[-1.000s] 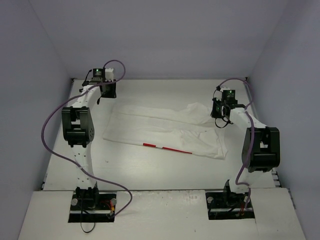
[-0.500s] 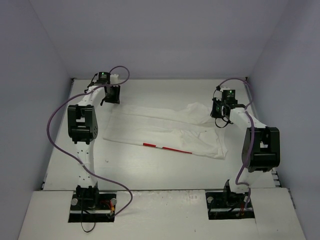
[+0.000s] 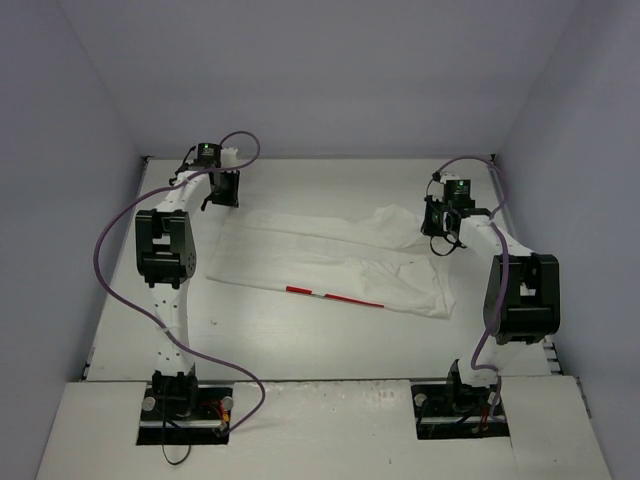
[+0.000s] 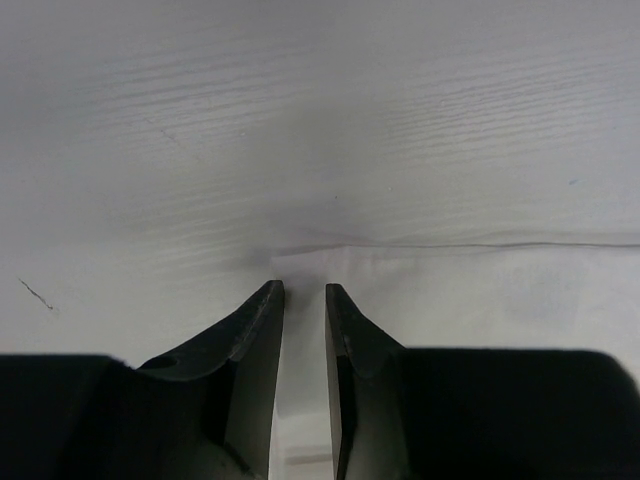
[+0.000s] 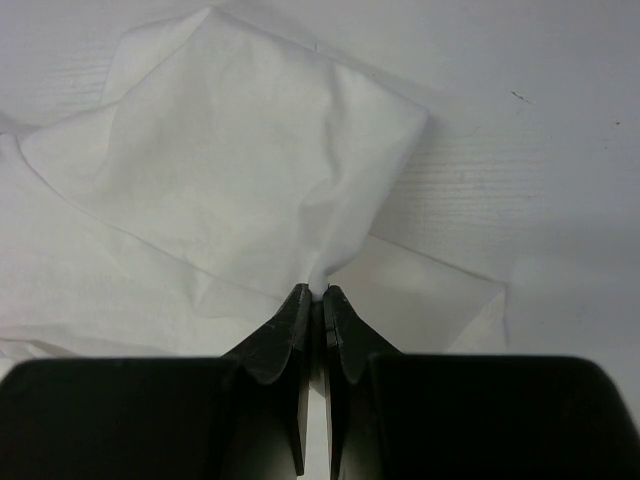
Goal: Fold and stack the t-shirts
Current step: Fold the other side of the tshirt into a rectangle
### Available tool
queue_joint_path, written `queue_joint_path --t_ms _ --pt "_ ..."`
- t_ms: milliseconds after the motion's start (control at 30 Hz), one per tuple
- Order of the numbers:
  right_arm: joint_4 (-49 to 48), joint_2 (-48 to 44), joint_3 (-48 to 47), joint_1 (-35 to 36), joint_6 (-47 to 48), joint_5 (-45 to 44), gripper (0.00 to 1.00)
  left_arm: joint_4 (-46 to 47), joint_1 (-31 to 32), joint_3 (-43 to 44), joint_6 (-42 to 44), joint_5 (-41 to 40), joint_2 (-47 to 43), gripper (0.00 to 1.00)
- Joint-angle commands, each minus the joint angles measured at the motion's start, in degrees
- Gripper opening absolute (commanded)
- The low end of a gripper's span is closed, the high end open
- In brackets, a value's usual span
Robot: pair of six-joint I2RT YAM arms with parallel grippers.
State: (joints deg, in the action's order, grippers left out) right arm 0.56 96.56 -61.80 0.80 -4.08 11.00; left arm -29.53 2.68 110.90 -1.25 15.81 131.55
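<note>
One white t-shirt [image 3: 330,262] lies spread across the middle of the table [image 3: 300,340] in the overhead view, with a thin strip of its red print [image 3: 335,297] showing along the 6 o'clock edge. Over the last second the left gripper [image 3: 226,190] has edged toward 5 o'clock and now sits at the shirt's 10 o'clock corner. The right gripper [image 3: 441,236] has not moved from the bunched cloth at 2 o'clock. Seen from the left wrist, the left gripper [image 4: 303,290] has its jaws a narrow gap apart, straddling the hem corner, with cloth showing in the gap but not yet pinched. Seen from the right wrist, the right gripper [image 5: 312,292] has its jaws pressed together on a raised fold of shirt. Both far corners look nearly secured, so a fold toward 6 o'clock seems close.
</note>
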Motion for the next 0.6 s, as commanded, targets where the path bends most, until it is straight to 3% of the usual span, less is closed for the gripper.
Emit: queue_joint_path --t_ms 0,200,400,567 --pt "-2.14 -0.39 -1.48 -0.01 0.63 1.04 0.00 0.01 0.49 3.27 0.55 0.55 -1.47 0.19" --pt "-2.12 -0.47 -1.48 -0.01 0.56 0.90 0.00 -0.38 0.55 3.45 1.04 0.98 -1.14 0.00" --pt "-2.14 -1.55 -1.40 -0.01 0.38 -0.02 0.00 -0.18 0.32 2.57 3.00 3.24 -4.52 0.00" --pt "-2.14 -3.63 -0.03 -0.01 0.13 -0.88 0.00 4.48 -1.07 -3.96 3.36 5.72 -11.30 0.00"
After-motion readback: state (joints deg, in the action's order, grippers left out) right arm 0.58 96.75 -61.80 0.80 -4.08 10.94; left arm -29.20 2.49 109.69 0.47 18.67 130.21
